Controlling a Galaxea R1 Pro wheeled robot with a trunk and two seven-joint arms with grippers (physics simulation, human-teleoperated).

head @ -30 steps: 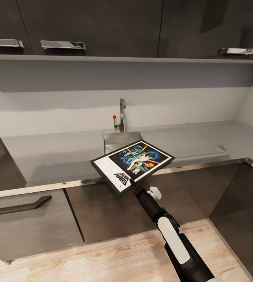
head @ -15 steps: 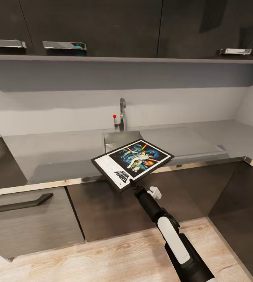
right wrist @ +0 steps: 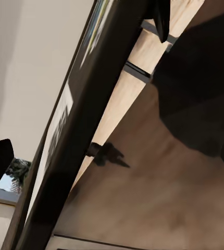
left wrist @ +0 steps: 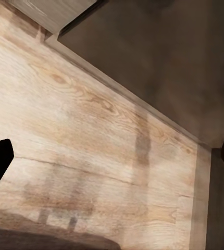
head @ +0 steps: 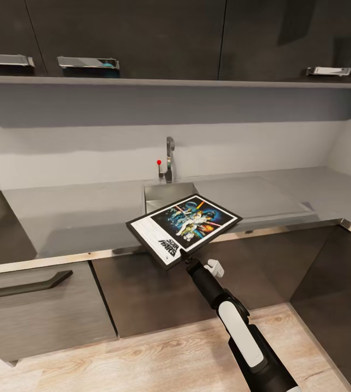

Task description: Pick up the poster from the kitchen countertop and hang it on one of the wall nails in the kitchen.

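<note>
You've got the Star Wars poster [head: 184, 228] in the middle of the head view, its near edge between the right tool's open fingers. It's tilted nearly flat over the grey countertop [head: 77, 218], overlapping the sink [head: 161, 195]. An edge grip would keep the frame's top free for hooking on a nail. Left tool [left wrist: 112, 161] hangs spread wide over wooden floor [left wrist: 86, 125], holding nothing.

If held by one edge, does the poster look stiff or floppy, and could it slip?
The poster probably is stiff: with the right gripper still open at its near edge, it juts out flat over the countertop without sagging. The thin frame looks light. An edge-only pinch may let it pivot or slip.
</note>
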